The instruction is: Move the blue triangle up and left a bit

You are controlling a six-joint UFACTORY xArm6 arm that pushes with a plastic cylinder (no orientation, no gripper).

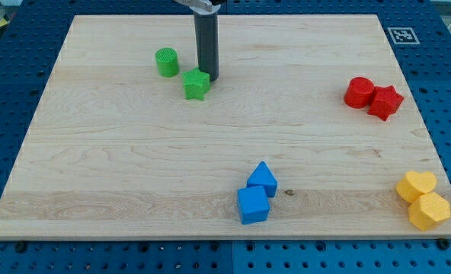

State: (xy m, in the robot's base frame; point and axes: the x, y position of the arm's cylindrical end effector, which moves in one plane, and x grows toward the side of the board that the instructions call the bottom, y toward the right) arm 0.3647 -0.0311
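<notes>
The blue triangle (263, 179) lies near the view's bottom centre of the wooden board (119, 167), touching a blue cube (253, 205) just below and left of it. My tip (210, 78) is far up and left of them, right beside the upper right of a green star-shaped block (196, 84). A green cylinder (166, 62) stands left of the rod.
A red cylinder (358, 92) and a red star (384, 102) sit together at the view's right. A yellow heart (416, 186) and a yellow hexagon (429, 211) sit at the bottom right corner. A marker tag (401, 35) is at the top right.
</notes>
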